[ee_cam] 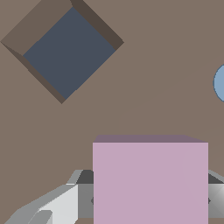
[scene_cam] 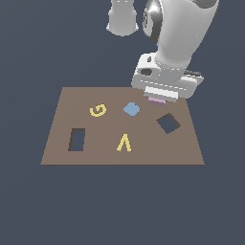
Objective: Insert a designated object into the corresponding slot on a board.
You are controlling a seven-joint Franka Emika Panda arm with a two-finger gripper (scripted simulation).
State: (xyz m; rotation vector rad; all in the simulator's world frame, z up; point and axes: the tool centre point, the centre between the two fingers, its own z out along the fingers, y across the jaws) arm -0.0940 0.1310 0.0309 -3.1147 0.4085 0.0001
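Note:
The designated object, a pale pink square block [scene_cam: 156, 100], sits directly under the hand near the far edge of the brown board [scene_cam: 62, 153]. In the wrist view the block [ee_cam: 150, 175] fills the space between the grey fingers [ee_cam: 57, 205], and my gripper [ee_cam: 150, 199] is shut on it. The slot [scene_cam: 168, 123], a dark diamond-turned cut-out, lies a short way nearer the camera and toward the exterior view's right of the block. In the wrist view the slot [ee_cam: 65, 50] is apart from the block. Whether the block touches the board I cannot tell.
An upright narrow rectangular cut-out [scene_cam: 76, 139] lies at the board's left side in the exterior view. A blue diamond tile [scene_cam: 131, 109] sits just left of the gripper, also visible as a blue tile [ee_cam: 220, 83]. Yellow letters G [scene_cam: 97, 110] and V [scene_cam: 124, 142] lie on the board.

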